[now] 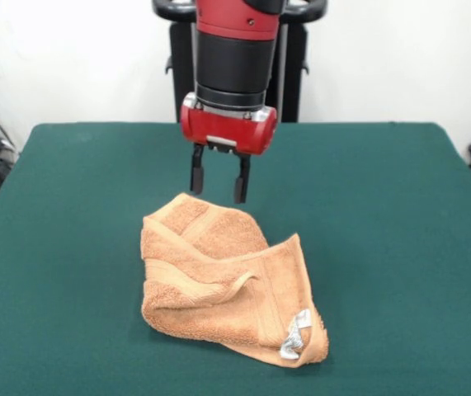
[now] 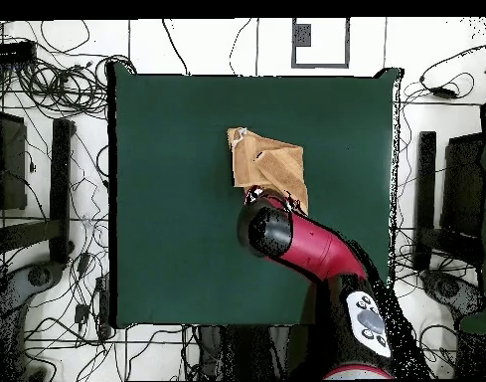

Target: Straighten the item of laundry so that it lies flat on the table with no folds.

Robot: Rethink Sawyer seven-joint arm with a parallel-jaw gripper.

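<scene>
Nearest the front camera lies one towel (image 1: 227, 285), orange-tan and crumpled on the counter (image 1: 70, 247). It is not flat: its upper layers are folded over one another, with a ridge of cloth running across the middle and a loose flap turned up toward the right. Woven border bands show along the folded edges. One small white-silver label (image 1: 294, 338) sits at the towel's near right corner, close to the counter's near edge in the front view. From overhead the towel (image 2: 268, 164) shows as a folded, uneven shape lying a little toward the counter's far side and near its middle from left to right, with the label (image 2: 238, 132) at the corner farthest from the robot.

One hand (image 1: 218, 176) hangs over the towel's far edge. Its two dark fingers (image 1: 196, 172) are apart and point straight down, their tips just above the cloth; whether they touch it cannot be told. Overhead, the red and black arm (image 2: 306, 244) covers the hand and the towel's near edge.

One green counter (image 2: 167, 199) carries only the towel.
</scene>
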